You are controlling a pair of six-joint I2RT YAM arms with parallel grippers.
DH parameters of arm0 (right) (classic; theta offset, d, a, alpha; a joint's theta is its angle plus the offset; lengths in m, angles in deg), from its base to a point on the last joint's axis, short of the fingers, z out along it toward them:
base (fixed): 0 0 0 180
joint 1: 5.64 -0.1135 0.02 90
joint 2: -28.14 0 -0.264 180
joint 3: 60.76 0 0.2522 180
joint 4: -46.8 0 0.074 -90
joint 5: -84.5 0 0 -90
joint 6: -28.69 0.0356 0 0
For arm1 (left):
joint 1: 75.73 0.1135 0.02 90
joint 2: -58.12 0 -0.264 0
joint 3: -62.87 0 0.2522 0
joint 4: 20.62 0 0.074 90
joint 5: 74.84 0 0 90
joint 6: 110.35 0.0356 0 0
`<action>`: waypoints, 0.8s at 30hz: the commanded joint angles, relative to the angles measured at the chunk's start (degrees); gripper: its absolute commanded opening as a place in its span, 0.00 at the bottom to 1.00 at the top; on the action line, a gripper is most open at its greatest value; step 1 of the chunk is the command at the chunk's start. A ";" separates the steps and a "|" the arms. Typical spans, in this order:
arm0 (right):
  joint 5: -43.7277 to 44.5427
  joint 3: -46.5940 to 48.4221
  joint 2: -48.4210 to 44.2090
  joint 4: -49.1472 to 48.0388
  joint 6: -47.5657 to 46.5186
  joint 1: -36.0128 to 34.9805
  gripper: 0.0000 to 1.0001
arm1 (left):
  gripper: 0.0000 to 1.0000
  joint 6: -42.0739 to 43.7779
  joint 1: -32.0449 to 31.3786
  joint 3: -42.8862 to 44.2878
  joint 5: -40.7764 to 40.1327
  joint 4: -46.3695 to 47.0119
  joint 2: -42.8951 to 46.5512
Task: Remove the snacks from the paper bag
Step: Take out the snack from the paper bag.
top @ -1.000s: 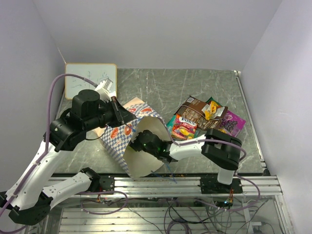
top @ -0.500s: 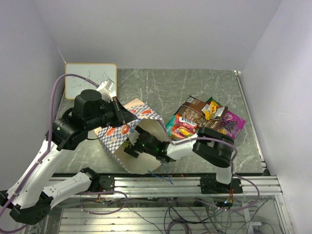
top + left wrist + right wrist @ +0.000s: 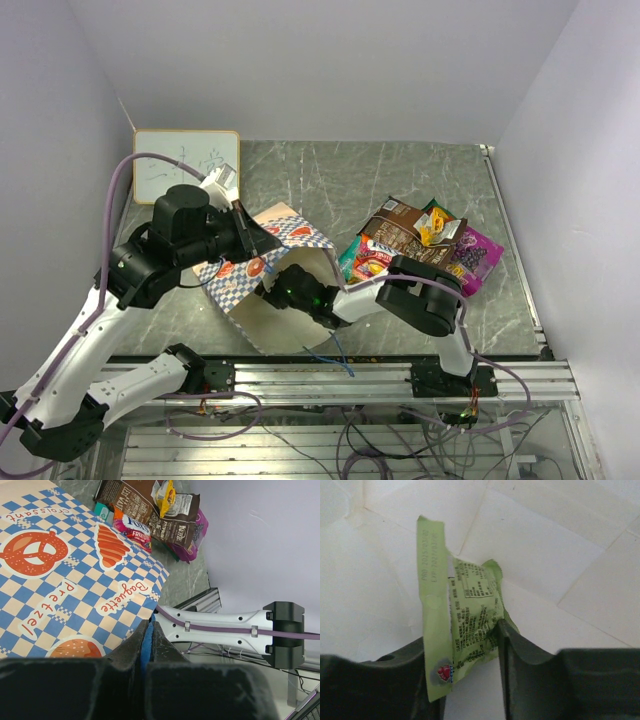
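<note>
Inside the paper bag (image 3: 75, 580), your right claw (image 3: 464, 640) pinches the green packet (image 3: 462, 600), which stands upright between the jaws. Your left claw (image 3: 148, 632) is clamped on the bag rim.

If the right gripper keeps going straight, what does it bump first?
The green packet, already between the right gripper's fingers. Behind it comes the paper bag's inside wall; how far is unclear.

Soft, even light filled the overhead view; the snacks (image 3: 420, 240) at two o'clock showed slight glare. Inside the paper bag (image 3: 560, 555) the right wrist view looked pale and washed out, its six-o'clock foreground dark and blurred.
</note>
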State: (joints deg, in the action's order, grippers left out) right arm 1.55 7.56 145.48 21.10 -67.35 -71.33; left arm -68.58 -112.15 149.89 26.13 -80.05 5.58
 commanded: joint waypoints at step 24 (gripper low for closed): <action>-5.33 -10.24 -37.76 32.15 -6.57 -0.68 0.00 | 0.07 1.01 0.28 5.94 -2.74 0.72 -2.96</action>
State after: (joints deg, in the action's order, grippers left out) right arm -3.98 -3.39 115.25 40.71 -73.34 -72.03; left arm -69.60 -112.15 152.53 24.57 -80.20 4.03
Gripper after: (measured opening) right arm 0.017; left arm 0.072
